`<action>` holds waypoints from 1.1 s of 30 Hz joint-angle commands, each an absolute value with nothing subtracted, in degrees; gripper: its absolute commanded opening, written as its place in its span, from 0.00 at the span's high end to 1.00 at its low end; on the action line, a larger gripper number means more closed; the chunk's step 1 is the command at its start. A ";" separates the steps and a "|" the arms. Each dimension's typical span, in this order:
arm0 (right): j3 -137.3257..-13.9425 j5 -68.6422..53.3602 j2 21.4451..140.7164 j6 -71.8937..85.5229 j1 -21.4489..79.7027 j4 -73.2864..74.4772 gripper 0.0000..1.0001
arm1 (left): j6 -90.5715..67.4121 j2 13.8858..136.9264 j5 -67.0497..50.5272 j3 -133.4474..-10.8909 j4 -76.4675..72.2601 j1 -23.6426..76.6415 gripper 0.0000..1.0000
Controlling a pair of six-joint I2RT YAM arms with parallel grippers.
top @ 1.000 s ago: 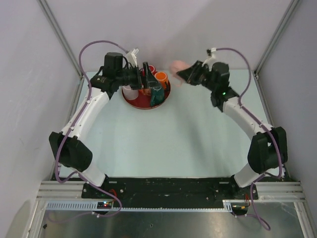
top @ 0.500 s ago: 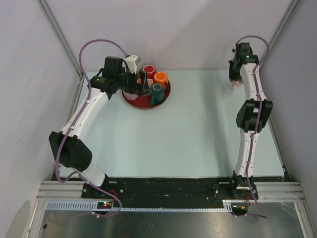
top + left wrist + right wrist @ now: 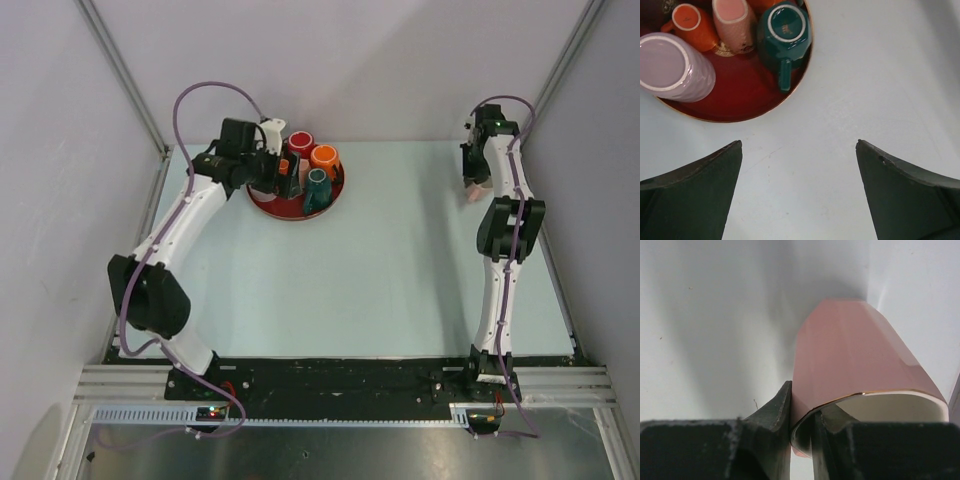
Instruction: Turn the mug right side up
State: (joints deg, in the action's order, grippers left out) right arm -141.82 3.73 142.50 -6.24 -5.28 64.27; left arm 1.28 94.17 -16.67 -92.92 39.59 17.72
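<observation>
On the left side, far back on the pale table (image 3: 380,270), a round red tray (image 3: 735,112) held several cups. A lilac cup (image 3: 670,67) stood bottom up on it. Next to it were a small orange mug (image 3: 690,22), a pale pink cup (image 3: 732,22) and a teal mug (image 3: 785,32) with its handle pointing at the tray's edge. The left gripper (image 3: 799,145) hung over the near edge of the tray. Its two fingers were spread very wide and held nothing.

The middle of the table was bare.

Over on the right, close to the side wall, the right gripper (image 3: 805,405) held the pink mug (image 3: 850,355). The fingers were almost together and pinched the mug's rim, with one finger outside and one inside. The mug's open mouth faced the gripper and its bottom pointed away, toward the table. So the mug looked like it was turned the right way, or very nearly.

I could not tell if the bottom was touching the table. It looked like most of the job was done. What seemed left was to set the mug flat on its bottom, let go of the rim, and pull the arm away without knocking it over.
</observation>
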 commanded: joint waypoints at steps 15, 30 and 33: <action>-136.81 -2.24 126.05 -5.54 -5.71 53.37 0.01 | 19.43 118.05 -11.10 -101.03 28.90 21.08 0.31; -119.34 3.75 109.89 -8.15 -0.45 52.27 0.01 | 13.05 128.51 -9.42 -110.78 30.88 22.51 0.63; -118.07 3.48 107.81 -7.57 -0.21 52.02 0.01 | 12.46 128.29 -10.55 -110.52 32.74 22.50 0.71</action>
